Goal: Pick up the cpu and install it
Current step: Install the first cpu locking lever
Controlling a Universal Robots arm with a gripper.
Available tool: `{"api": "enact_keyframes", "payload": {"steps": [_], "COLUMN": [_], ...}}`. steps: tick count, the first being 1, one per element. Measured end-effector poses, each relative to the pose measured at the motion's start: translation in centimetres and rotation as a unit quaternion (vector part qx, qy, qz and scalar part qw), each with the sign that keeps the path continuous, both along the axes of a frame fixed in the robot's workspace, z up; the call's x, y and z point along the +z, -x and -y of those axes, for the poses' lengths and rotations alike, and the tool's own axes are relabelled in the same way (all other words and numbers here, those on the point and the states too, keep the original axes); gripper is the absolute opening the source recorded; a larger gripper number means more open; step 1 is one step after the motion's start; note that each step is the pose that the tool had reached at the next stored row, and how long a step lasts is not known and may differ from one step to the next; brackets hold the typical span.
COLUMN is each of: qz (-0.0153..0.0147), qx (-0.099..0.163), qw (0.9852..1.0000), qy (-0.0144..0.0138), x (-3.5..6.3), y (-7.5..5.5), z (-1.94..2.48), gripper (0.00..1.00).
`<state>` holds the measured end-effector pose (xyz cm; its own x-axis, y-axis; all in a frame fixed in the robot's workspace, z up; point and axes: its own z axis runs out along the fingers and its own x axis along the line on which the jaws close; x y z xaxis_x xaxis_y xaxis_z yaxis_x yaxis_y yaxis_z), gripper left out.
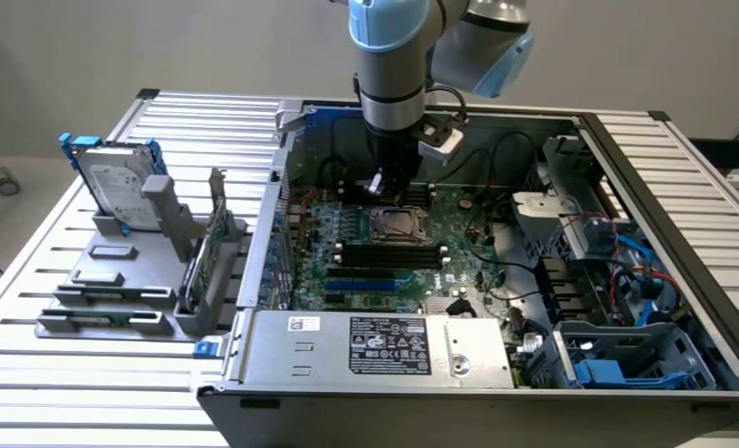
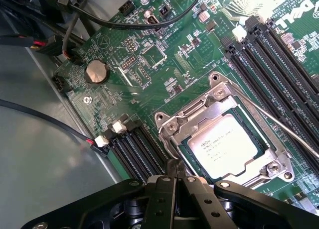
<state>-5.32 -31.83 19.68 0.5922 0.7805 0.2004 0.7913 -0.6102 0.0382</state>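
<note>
While my arm reaches down into the open computer case (image 1: 344, 425) on the slatted bench (image 1: 46, 392), the exterior view shows my fingers (image 1: 383, 187) hanging just above the green motherboard (image 1: 463, 252), near the socket (image 1: 398, 224).

From the wrist camera, my fingers (image 2: 174, 173) are clenched together and grasp nothing. The cpu (image 2: 224, 145) lies flat inside the socket's metal frame (image 2: 172, 127), silver top up. Seating looks done. Whether the wire lever (image 2: 279, 123) is latched I cannot tell.
</note>
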Motion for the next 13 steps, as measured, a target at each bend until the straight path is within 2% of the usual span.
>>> {"api": "enact_keyframes", "payload": {"steps": [13], "qz": [-0.0001], "qx": [0.000], "qw": [1.0000], "qy": [0.0001], "x": [0.04], "y": [0.08], "z": [-0.14], "gripper": [0.11]}}
